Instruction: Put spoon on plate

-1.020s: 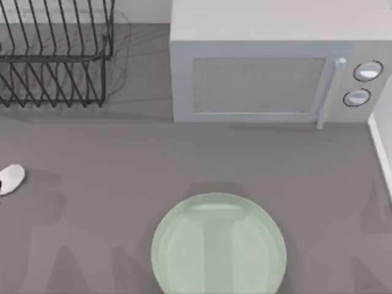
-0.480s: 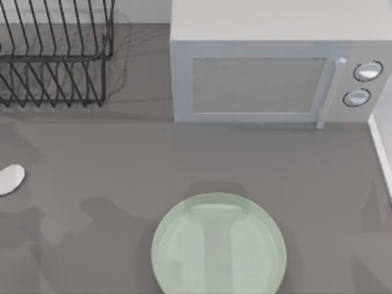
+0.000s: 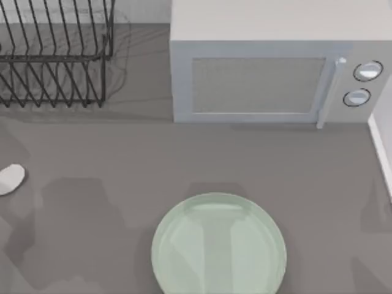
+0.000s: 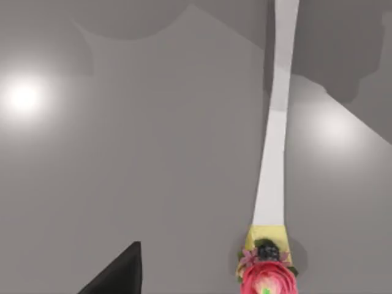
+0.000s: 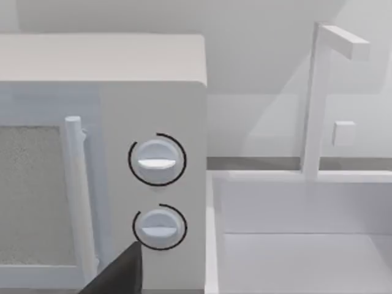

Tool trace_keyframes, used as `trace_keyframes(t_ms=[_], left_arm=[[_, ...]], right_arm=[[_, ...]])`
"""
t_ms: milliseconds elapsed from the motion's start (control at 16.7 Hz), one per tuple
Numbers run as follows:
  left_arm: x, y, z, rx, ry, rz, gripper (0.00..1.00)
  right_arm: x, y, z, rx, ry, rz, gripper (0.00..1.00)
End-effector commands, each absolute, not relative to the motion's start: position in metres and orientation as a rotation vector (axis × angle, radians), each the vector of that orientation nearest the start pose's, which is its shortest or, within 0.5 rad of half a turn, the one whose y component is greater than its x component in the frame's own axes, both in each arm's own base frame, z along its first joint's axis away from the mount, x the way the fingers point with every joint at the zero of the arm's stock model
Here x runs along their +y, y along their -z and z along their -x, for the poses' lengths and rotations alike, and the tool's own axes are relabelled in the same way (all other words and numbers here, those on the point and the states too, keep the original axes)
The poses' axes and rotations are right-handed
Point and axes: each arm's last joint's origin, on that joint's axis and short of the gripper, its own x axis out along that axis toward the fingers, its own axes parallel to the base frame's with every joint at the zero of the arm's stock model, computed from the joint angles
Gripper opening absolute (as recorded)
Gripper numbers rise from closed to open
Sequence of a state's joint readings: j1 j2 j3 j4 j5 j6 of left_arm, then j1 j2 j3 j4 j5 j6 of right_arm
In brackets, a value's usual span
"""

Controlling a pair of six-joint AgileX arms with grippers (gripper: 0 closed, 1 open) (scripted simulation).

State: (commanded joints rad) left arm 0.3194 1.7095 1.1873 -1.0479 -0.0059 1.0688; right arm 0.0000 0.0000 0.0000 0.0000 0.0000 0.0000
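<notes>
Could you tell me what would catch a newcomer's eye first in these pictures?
First, the large round pale green glossy plate at the table's near edge, with the boxy white microwave behind it and a black wire dish rack at the far left. The small white spoon lies at the table's left edge. In the left wrist view, its thin handle ends at a red-and-pink flower-like ornament.

No legible text, labels, brands, numbers or signs appear on any object in these views.
</notes>
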Motion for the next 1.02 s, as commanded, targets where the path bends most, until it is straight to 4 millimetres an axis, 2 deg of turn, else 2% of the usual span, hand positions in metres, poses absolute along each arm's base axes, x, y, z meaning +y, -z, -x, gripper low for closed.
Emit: trace_keyframes(t_ms=[360, 480, 840, 1020], left_arm=[[0.097, -0.187, -0.289, 1.494, 0.582, -0.59, 1.0], [0.098, -0.172, -0.291, 1.496, 0.582, -0.588, 1.0], [0.099, -0.103, -0.291, 1.489, 0.576, -0.592, 1.0], [0.099, -0.092, -0.288, 1.494, 0.58, -0.589, 1.0]], right_arm=[[-0.001, -0.16, -0.106, 0.0, 0.0, 0.0, 1.0], [-0.001, -0.16, -0.106, 0.0, 0.0, 0.0, 1.0], [-0.001, -0.16, -0.106, 0.0, 0.0, 0.0, 1.0], [-0.001, -0.16, -0.106, 0.0, 0.0, 0.0, 1.0]])
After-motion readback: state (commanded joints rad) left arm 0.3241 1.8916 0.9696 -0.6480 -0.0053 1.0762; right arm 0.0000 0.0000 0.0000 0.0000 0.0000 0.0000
